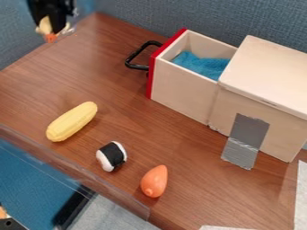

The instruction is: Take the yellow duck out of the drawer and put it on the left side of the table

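The yellow duck (pixel 45 27) hangs in the gripper (pixel 53 26), the fingers closed on it, its orange end pointing down, at the upper left of the view. The table's left side (pixel 39 85) lies below and nearer the camera, so the move calls for lowering, well apart from the open drawer (pixel 184 85) and behind the corn (pixel 72 121).

The surface (pixel 120 112) is reddish-brown with darker streaks of wood grain. The drawer (pixel 183 92) at upper right is pale beige with a red front, black handle (pixel 128 62) and blue cloth (pixel 207 66); the corn (pixel 72 121) is yellow.
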Tool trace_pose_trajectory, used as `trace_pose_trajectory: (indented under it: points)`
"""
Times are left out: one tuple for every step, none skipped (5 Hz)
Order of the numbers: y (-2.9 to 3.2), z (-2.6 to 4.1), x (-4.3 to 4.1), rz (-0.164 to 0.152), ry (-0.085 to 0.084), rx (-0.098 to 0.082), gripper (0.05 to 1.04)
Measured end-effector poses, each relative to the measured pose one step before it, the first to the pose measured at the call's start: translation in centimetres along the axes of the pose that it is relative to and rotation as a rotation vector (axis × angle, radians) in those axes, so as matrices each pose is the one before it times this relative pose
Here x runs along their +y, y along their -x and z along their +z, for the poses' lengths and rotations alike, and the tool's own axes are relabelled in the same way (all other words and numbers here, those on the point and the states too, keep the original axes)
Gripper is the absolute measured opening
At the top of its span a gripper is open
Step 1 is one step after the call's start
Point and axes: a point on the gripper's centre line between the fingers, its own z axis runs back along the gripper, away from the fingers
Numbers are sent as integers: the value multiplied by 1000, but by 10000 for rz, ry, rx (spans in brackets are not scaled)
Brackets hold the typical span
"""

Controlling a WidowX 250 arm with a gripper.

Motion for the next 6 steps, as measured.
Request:
trace_pose_trajectory:
  points:
    - [867,-2071,264,121,202,613,554]
    - [202,-108,33,0,49,112,856]
    - [245,104,163,105,173,29,1015]
    - [24,276,-35,-146,149,59,1009]
    - [13,-22,42,-14,-17,26,1003]
    - [0,0,0,0,0,0,1002]
